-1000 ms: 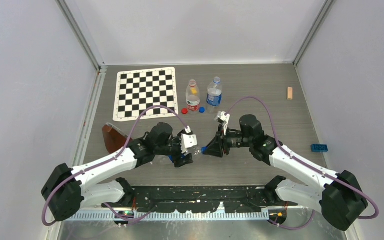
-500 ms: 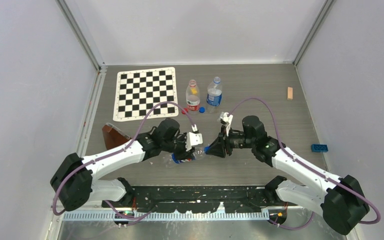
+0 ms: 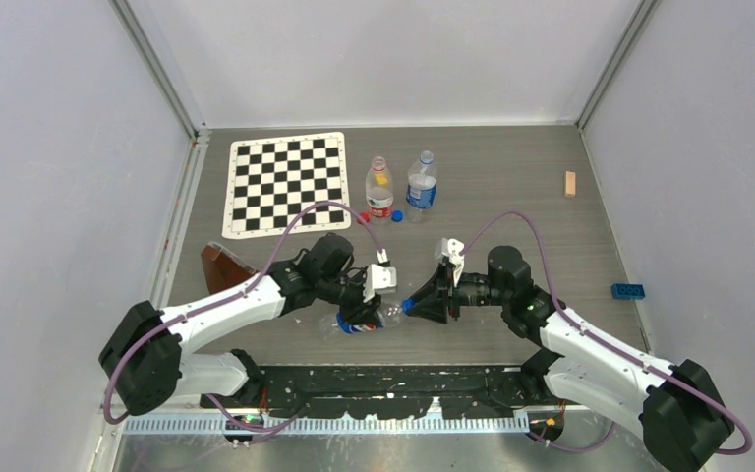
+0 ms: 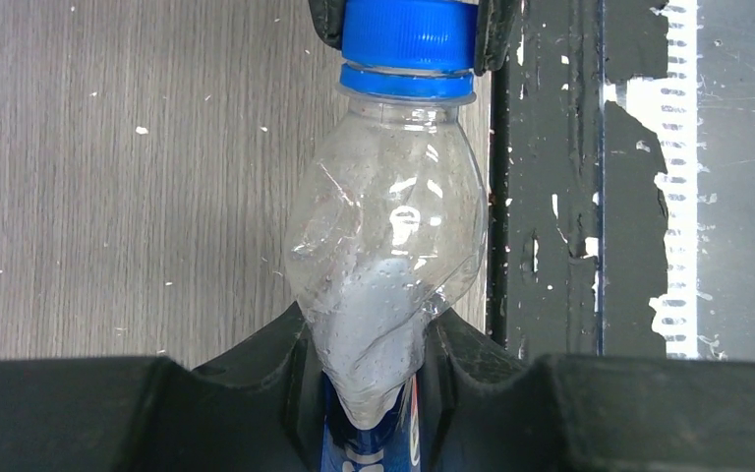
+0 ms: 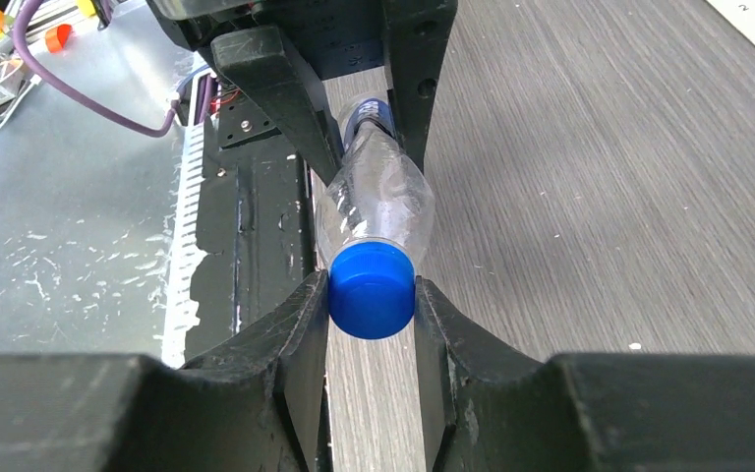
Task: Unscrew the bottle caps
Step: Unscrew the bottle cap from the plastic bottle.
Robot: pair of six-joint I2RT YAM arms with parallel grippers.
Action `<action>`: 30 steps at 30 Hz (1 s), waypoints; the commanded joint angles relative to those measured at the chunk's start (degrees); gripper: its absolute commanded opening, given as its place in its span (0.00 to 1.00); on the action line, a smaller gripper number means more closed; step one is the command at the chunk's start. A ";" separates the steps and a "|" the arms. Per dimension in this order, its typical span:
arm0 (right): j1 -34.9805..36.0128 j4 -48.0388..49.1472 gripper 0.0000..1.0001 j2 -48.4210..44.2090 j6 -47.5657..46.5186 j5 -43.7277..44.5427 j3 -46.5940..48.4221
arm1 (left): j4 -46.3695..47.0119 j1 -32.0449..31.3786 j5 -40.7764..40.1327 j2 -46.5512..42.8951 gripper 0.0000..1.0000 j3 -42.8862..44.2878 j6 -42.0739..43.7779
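Top external view: the left gripper (image 3: 357, 320) and the right gripper (image 3: 416, 304) meet near the middle of the near edge of the table (image 3: 511, 197). One clear bottle (image 3: 372, 317) lies roughly level between them, its neck pointing towards the right arm.

Left wrist view: the left gripper's fingers (image 4: 273, 366) are pressed onto the body of the clear bottle, just above its blue label. The clear wall is dented and creased at the pinch. The blue cap (image 4: 408, 34) sits on the neck, with a fingertip of the right gripper on either side of it.

Right wrist view: the right gripper's pads (image 5: 300, 329) clamp the blue cap from both sides and touch it.

Elsewhere on the table:
- A red-and-white labelled bottle (image 3: 379, 189) and a blue-labelled bottle (image 3: 421, 185) stand upright side by side, just right of the checkerboard mat (image 3: 285, 183)
- A loose red cap (image 3: 362, 219) and a loose blue cap (image 3: 396, 215) lie on the table just in front of the red-and-white labelled bottle
- A wooden block (image 3: 570, 183) lies towards the far right corner
- A blue brick (image 3: 627, 290) lies at the right edge
- A brown object (image 3: 221, 265) lies near the left edge
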 commanded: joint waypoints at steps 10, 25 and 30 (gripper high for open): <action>0.29 -3.10 0.63 -4.35 12.46 17.43 6.21 | 12.20 0.20 -24.67 -2.75 0.00 -0.71 -7.36; -2.15 -16.56 0.67 7.58 31.38 24.03 21.18 | 23.10 -1.11 -29.03 -9.20 0.00 -7.28 -6.55; -2.17 -15.03 0.64 12.47 34.59 21.27 22.90 | 24.26 -1.21 -29.24 -10.84 0.00 -8.62 -6.01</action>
